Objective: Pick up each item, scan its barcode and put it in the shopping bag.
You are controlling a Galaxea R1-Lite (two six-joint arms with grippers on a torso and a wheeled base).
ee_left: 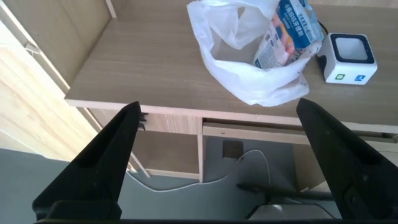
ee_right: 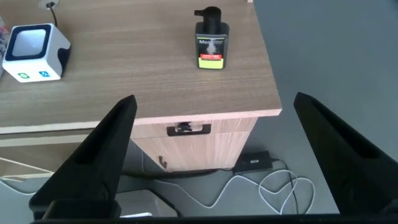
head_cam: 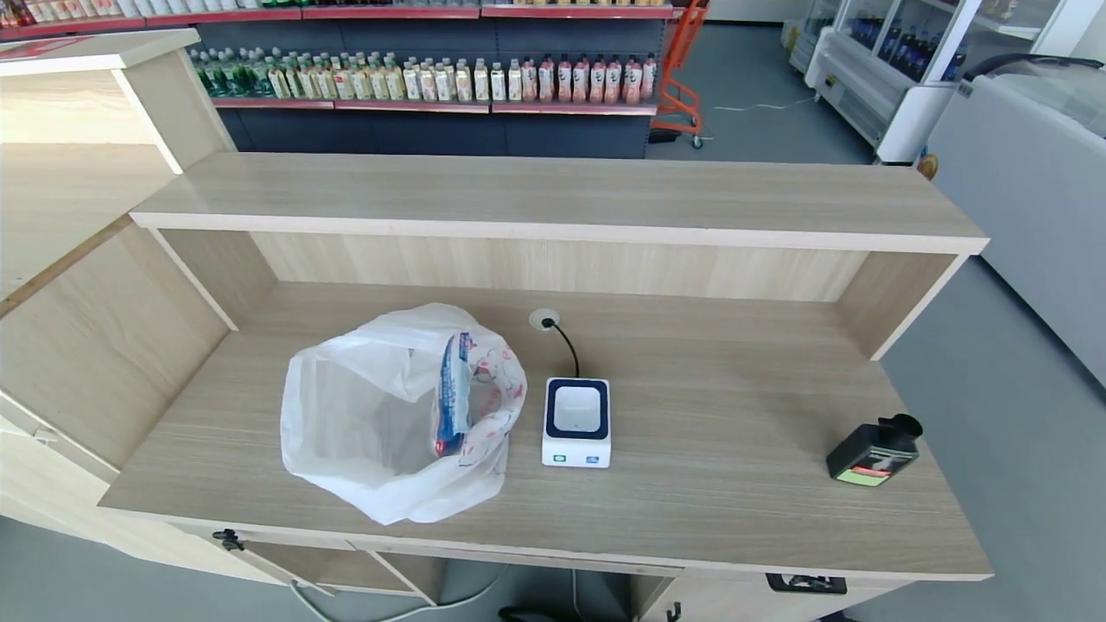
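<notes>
The bag sits open on the left of the counter with a blue packet already upright inside it, and the scanner stands just beside it on the right, window up. The one item left out is the black bottle, far right near the front edge, well apart from the scanner; it seems to stand upright with its label toward the robot. Both arms are held above and in front of the counter edge: the left gripper has its fingers spread wide facing the bag, and the right gripper is spread just as wide facing the bottle. The step in hand looks like fetching that bottle, and the right arm is the natural one for it. It should move forward and down first, then close across the flat body, not the pump (which could slip or press down). The grip should leave the barcode side free to show to the scanner window, wherever that code lies; I cannot tell from here.
</notes>
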